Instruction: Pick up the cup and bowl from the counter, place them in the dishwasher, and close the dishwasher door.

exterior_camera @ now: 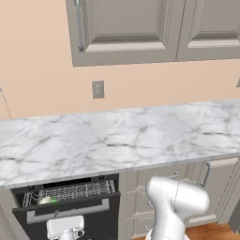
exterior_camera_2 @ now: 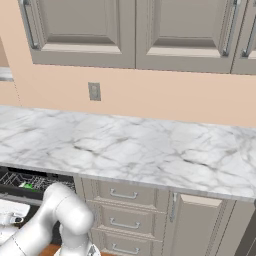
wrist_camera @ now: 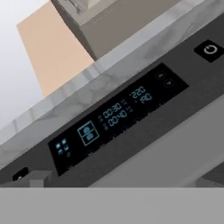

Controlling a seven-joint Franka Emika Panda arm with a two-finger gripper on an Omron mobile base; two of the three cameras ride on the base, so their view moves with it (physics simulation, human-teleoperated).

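Note:
The counter [exterior_camera: 122,136] is a long white-and-grey marble top. Under its left end the dishwasher [exterior_camera: 65,192] shows its silver wire rack through a gap at the top. In that rack lie the pale bowl [exterior_camera: 45,200] and the green cup [exterior_camera: 54,200], and the cup [exterior_camera_2: 28,186] also shows as a green spot from the right. The dishwasher door [exterior_camera: 101,220] is black with a grey bar handle [exterior_camera: 68,212] and stands nearly upright, a little ajar. My gripper [exterior_camera: 66,225] is low, right in front of the door, open and holding nothing. The hand view looks at the door's lit control strip [wrist_camera: 118,116].
Grey-beige drawers [exterior_camera: 154,187] and a cabinet door [exterior_camera_2: 195,225] stand right of the dishwasher. Upper cabinets [exterior_camera: 126,28] hang over the counter, and a wall outlet [exterior_camera: 98,89] sits on the peach wall. A strip of wooden floor [exterior_camera: 211,232] lies beside my arm.

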